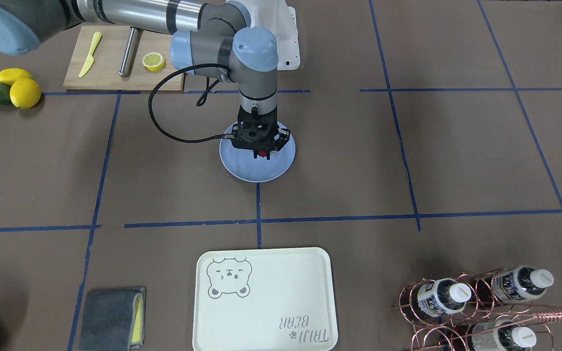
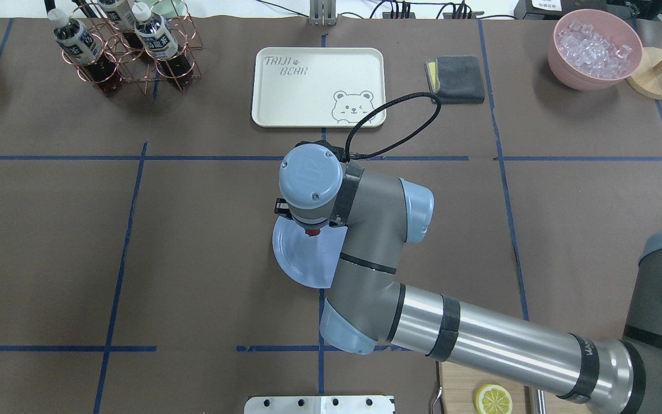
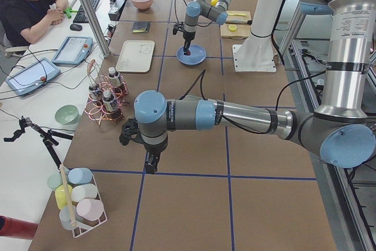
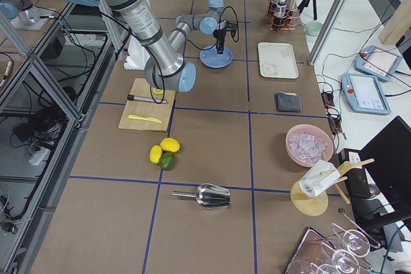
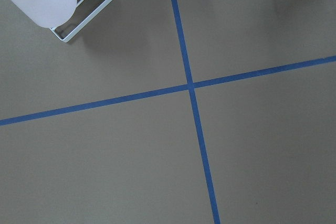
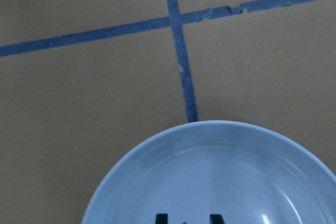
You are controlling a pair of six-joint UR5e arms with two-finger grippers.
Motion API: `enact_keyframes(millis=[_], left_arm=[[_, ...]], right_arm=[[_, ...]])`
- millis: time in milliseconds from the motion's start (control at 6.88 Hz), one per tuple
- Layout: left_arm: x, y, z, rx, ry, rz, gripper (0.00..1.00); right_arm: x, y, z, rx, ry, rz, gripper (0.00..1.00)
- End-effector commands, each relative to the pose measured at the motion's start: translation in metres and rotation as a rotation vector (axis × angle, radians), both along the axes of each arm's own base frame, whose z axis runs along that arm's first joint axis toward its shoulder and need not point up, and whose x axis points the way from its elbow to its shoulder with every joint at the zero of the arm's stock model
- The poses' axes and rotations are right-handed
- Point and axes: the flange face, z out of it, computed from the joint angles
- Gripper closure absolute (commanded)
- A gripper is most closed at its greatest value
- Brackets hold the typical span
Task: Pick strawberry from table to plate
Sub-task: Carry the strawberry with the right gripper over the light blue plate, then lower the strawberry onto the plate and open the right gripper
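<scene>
Strawberry (image 1: 262, 154), dark red, sits clamped in my right fingers (image 6: 160, 218) over the glossy round plate (image 1: 256, 173). Wrist view hides it; left fingers (image 3: 150, 166), empty; open or closed, cannot tell.

The table (image 1: 456, 156) is showing brown paper crossed by a grid of blue tape lines (image 1: 394, 122). The plate (image 1: 242, 168) is showing plain light blue, and the strawberry (image 1: 262, 154) dark red. The tray (image 1: 261, 302) is showing cream, with a bear drawing (image 1: 229, 278) and lettering in grey. The lemons (image 1: 25, 92) are showing bright yellow, the cloth (image 1: 108, 319) grey with a yellow strip, and the bowl (image 2: 561, 63) pink.
</scene>
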Motion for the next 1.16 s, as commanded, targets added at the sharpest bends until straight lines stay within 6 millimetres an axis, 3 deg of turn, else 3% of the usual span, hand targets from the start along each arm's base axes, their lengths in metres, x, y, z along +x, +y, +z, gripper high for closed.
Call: enact_keyframes(millis=[0, 582, 1018], left_arm=[[0.000, 0.000, 0.000, 0.000, 0.001, 0.001, 0.00], [0.001, 0.000, 0.003, -0.005, 0.001, 0.001, 0.00], [0.000, 0.000, 0.002, -0.003, 0.001, 0.001, 0.00]], right_arm=[[-0.013, 0.015, 0.013, 0.001, 0.011, -0.016, 1.00], [-0.010, 0.016, 0.017, -0.010, 0.046, -0.017, 1.00], [0.000, 0.018, 0.007, -0.011, 0.050, -0.015, 1.00]])
